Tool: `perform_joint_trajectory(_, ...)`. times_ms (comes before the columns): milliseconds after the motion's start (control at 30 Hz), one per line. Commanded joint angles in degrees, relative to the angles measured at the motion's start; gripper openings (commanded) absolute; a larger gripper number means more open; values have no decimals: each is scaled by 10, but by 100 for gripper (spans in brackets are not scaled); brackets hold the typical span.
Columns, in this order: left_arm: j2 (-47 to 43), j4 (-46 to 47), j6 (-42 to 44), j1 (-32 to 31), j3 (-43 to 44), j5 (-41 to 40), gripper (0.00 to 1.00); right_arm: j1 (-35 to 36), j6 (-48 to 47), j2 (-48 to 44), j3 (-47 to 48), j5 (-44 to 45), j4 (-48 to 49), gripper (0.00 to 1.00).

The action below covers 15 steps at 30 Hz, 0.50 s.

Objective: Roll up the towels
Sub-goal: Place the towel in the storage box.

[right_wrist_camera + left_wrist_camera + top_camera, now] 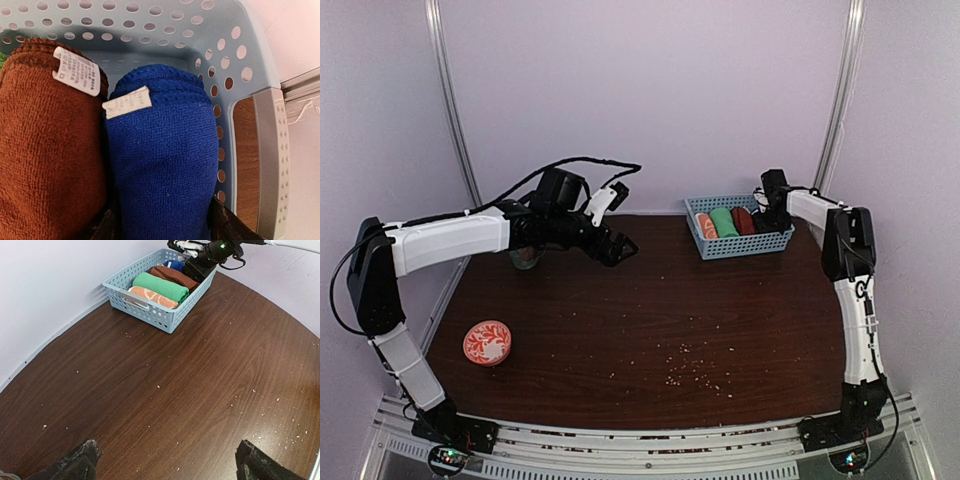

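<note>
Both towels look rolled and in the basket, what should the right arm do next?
Probably lift the right gripper straight up, fingers apart. The blue towel already lies rolled in the basket beside the brown towel, with the fingers flanking it, so only withdrawing seems left.

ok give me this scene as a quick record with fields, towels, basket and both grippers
basket: light blue, far right of table
rolled inside: orange-and-white towel, green towel, rust-brown towel, blue towel, side by side
left gripper: open, empty, over the table
right gripper: in basket, straddling blue towel; grip unclear
also on table: red patterned bowl, crumbs
</note>
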Motion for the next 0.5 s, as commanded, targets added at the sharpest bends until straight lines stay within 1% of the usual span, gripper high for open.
perform_joint_trajectory(0,5,12,-1,-2,7,12,98,-4,-6,-40,-14,7,-22,60)
perform_joint_trajectory(467,5,12,-4,-1,7,20,98,-11,-2,-65,-24,-2,-28,61)
